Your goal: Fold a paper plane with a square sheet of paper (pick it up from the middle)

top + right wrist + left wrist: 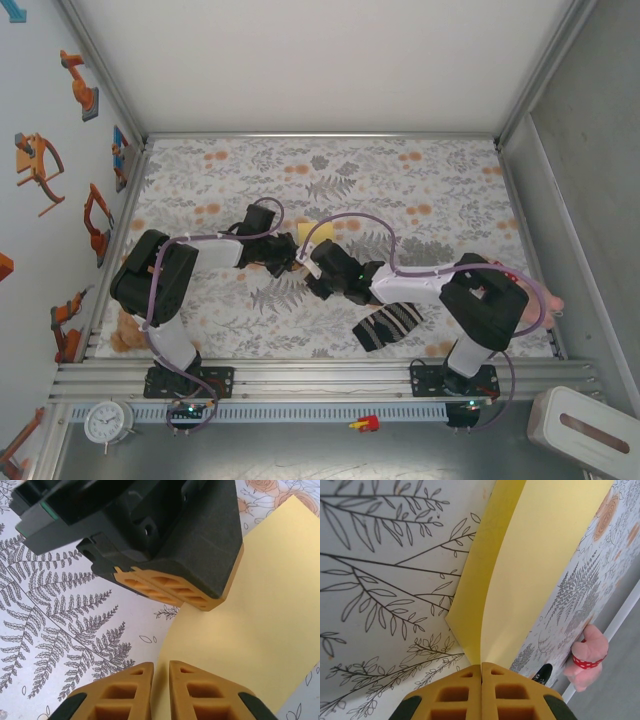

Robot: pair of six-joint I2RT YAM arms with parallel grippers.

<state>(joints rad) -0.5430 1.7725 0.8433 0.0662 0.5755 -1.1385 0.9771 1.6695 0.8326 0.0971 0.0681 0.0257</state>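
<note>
Where the left wrist view begins, at the bottom centre of the frame, the left gripper [481, 674] is fully closed, jaws flush, pinching a raised ridge of the yellow sheet of paper [540, 570]. The sheet climbs from the jaws to the upper right of the frame, one flap curling over the table [380, 605].

At the bottom of the right wrist view the right gripper [161, 675] shows its jaws almost together, a thin slit between them, at the curved edge of the sheet. Whether paper sits in that slit cannot be told.

In the top view a striped sock [390, 325] lies lower right of centre, apart from the sheet, which shows just above the two grippers at mid-frame.

Assessment: the paper is light, thin and limp. It creases readily and may slip or tear. Hold it at the raised middle ridge, not at a loose edge.
</note>
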